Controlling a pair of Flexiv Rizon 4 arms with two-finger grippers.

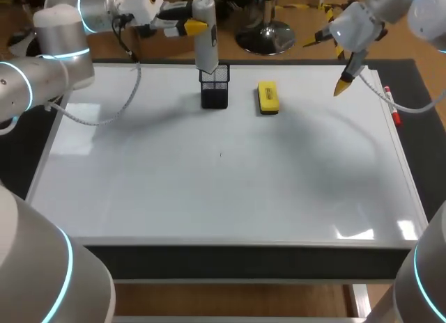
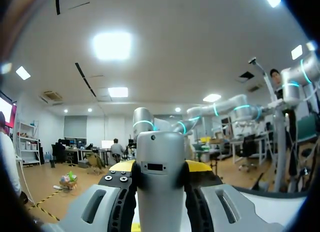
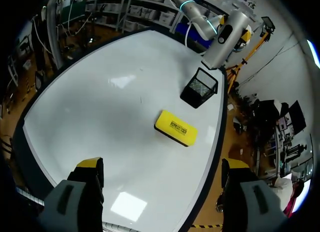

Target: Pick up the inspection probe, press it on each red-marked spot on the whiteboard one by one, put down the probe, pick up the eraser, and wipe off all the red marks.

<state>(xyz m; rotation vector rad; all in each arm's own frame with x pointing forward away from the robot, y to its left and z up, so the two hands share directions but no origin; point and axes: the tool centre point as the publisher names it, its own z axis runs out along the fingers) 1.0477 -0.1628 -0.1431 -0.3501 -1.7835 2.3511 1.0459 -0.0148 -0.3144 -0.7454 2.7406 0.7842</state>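
One grey cylindrical probe, upper centre, clamped by left gripper; right gripper splayed, empty; yellow block eraser unlifted; red marks undiscernible.

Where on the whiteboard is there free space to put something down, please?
The whole near half of the whiteboard is bare, also the far-left part beside the mesh holder. The far middle is crowded: the holder, the yellow eraser right of it, the probe in the left gripper above.
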